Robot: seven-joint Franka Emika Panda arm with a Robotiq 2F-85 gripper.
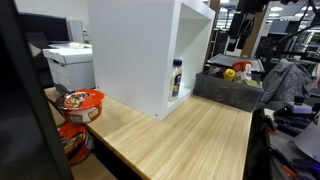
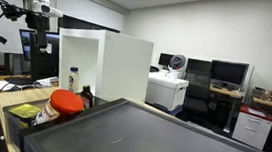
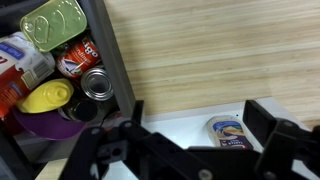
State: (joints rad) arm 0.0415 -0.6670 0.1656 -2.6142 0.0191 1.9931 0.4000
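My gripper (image 3: 196, 128) is open and holds nothing. It hangs high above the wooden table (image 3: 210, 50), over the gap between a grey bin (image 3: 116, 62) and a white open-fronted cabinet (image 1: 130, 50). In the wrist view a small bottle with a blue and yellow label (image 3: 228, 132) shows below, between my two fingers, on a white surface. The same bottle (image 1: 176, 78) stands upright inside the cabinet's open side. In both exterior views the gripper (image 1: 238, 40) (image 2: 45, 37) is well above the bin and beside the cabinet, touching nothing.
The grey bin (image 1: 215, 88) holds several cans, a yellow piece (image 3: 45, 96) and a purple bowl. A red bowl (image 1: 82, 101) sits at the table's corner on the far side of the cabinet. A white box (image 1: 70, 65) stands beyond it. Desks and monitors fill the room behind.
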